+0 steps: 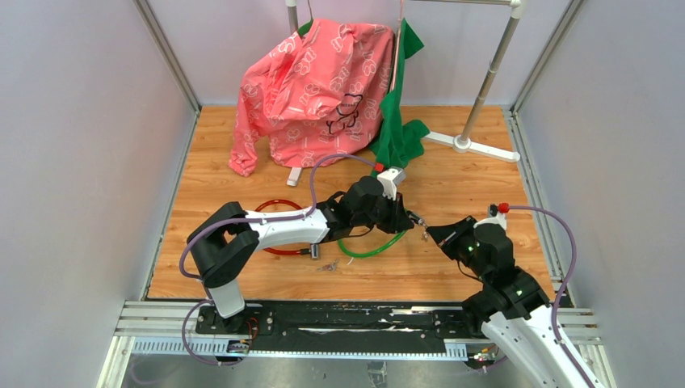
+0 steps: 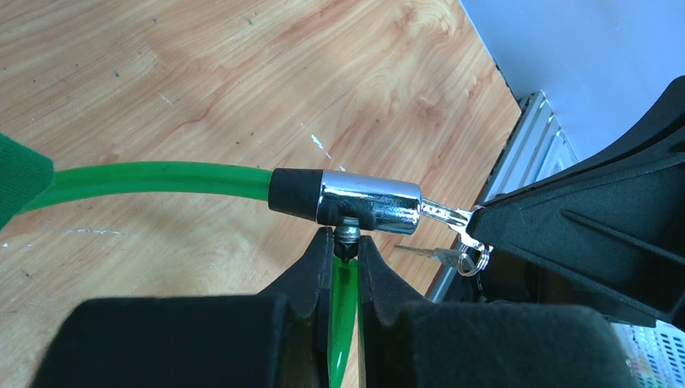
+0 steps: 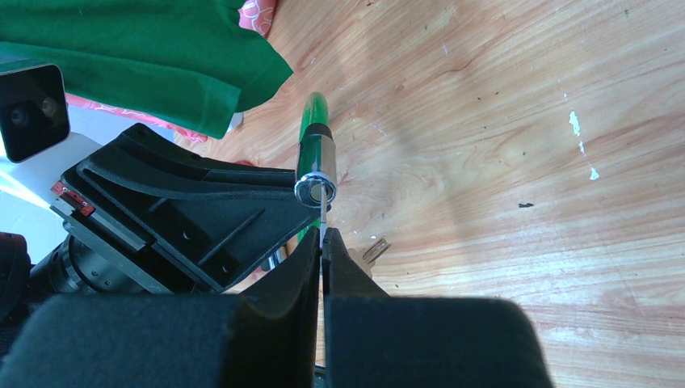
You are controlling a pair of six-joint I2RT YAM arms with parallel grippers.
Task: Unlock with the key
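The left wrist view is revealing what the overhead view is blurring: the left gripper [image 2: 346, 252] is pinching the glossy green cable [image 2: 153, 178] just under its smooth chrome barrel [image 2: 370, 202], and the key [image 2: 443, 215] is sitting in the barrel's end with a ringed spare key [image 2: 440, 256] dangling below. The right wrist view is showing the right gripper [image 3: 321, 242] pressed together on that key. The lock is being held near the centre of the desk [image 1: 485, 275], with bare wood grain lying open toward the right edge and a red cable loop [image 1: 279, 204] lying toward the left edge.
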